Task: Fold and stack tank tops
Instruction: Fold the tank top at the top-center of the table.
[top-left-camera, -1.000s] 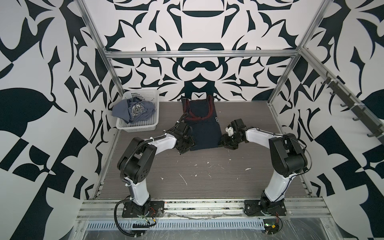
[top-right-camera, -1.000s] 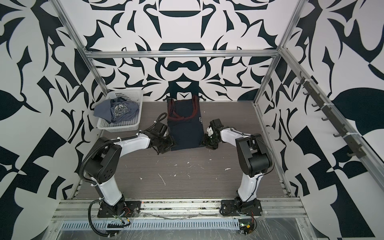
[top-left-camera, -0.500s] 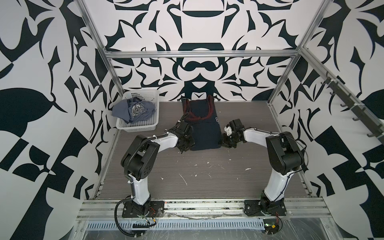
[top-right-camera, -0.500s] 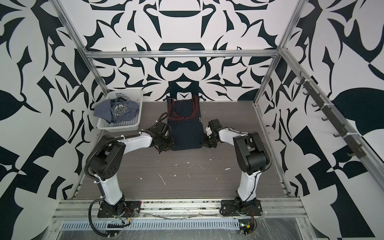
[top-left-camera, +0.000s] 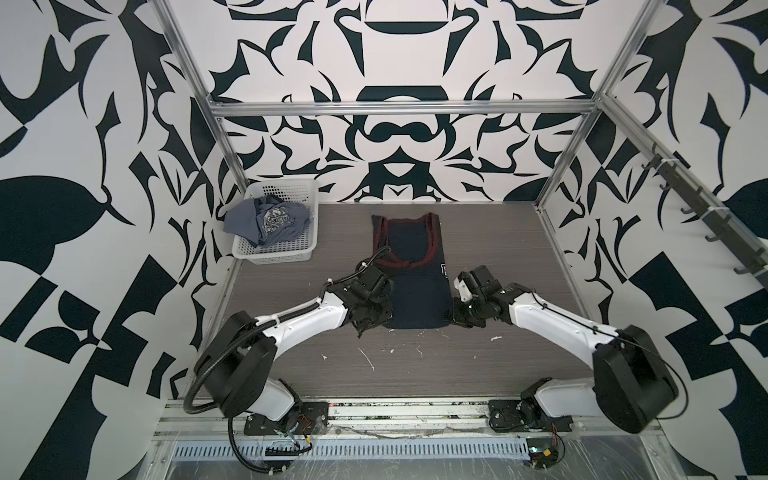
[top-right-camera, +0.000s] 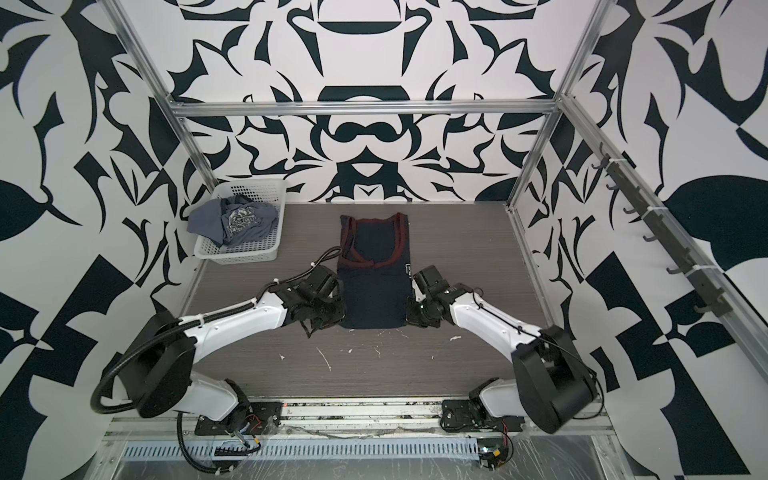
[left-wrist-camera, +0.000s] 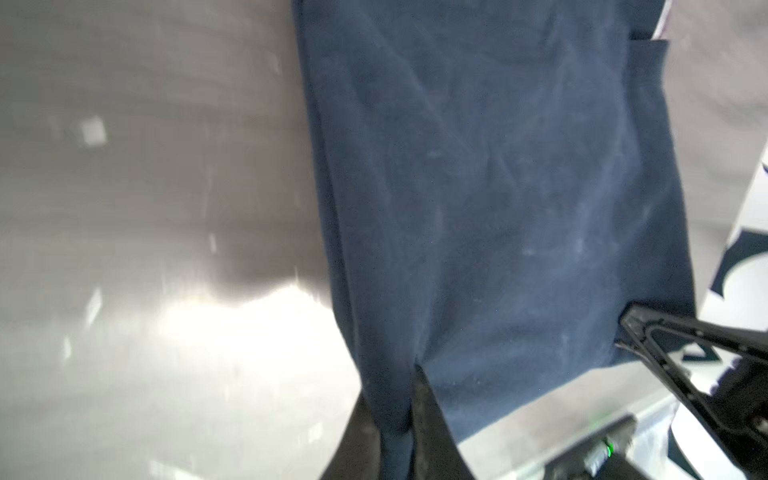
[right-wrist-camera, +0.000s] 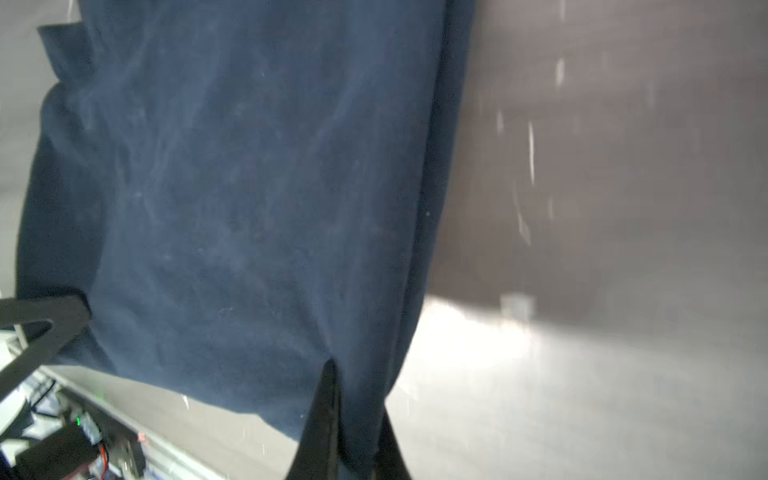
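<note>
Your left gripper (left-wrist-camera: 395, 399): pinching the navy top (top-left-camera: 417, 291) at a hem corner | your right gripper (right-wrist-camera: 357, 407): pinching its opposite hem corner | navy top: flat beside the basket (top-left-camera: 286, 253) | grey top (top-left-camera: 270, 220): crumpled in basket

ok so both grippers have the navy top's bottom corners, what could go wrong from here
1. The left gripper and right gripper each pinch a thick bunch of cloth at a hem corner of the navy tank top; it may slip out on lifting.
2. Its side edges show stacked layers in both wrist views; a pinch missing some could let the fold open.
</note>
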